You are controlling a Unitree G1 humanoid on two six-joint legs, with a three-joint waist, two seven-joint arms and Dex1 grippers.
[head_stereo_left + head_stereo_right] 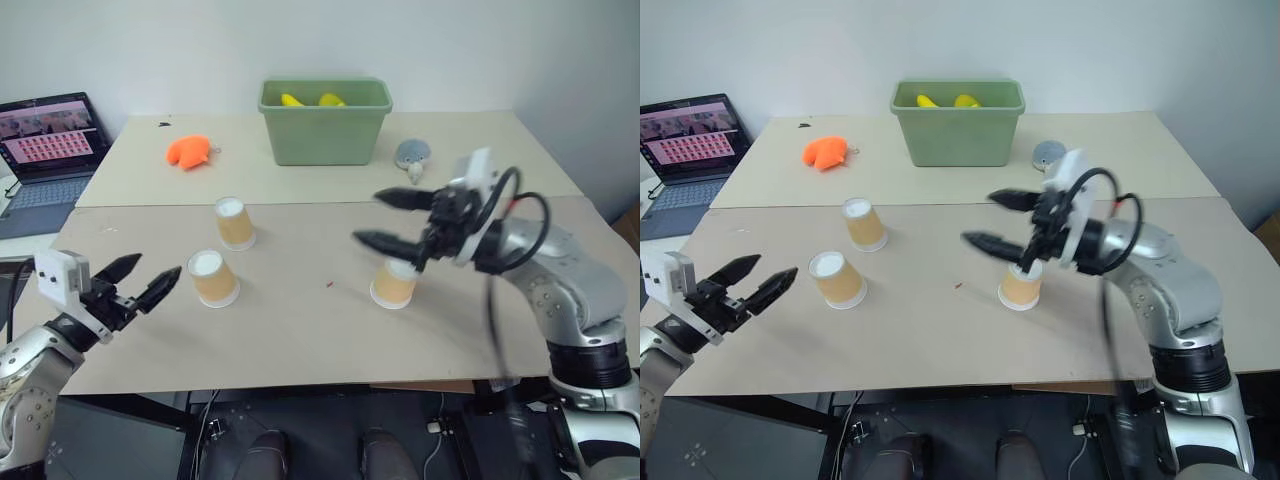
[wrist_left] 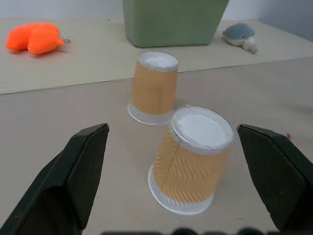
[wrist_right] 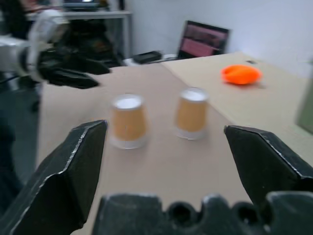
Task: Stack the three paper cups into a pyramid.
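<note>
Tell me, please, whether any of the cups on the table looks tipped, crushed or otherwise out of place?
Nothing stands out. All three paper cups stand upside down on their rims, white ends up and undamaged: two close together on the robot's left, one apart under the right gripper. None is stacked yet.

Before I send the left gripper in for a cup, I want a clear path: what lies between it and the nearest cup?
Nothing: bare table separates the open left gripper from the nearest cup, as the left wrist view shows.

Matt ribbed paper cups; smooth plastic bin.
</note>
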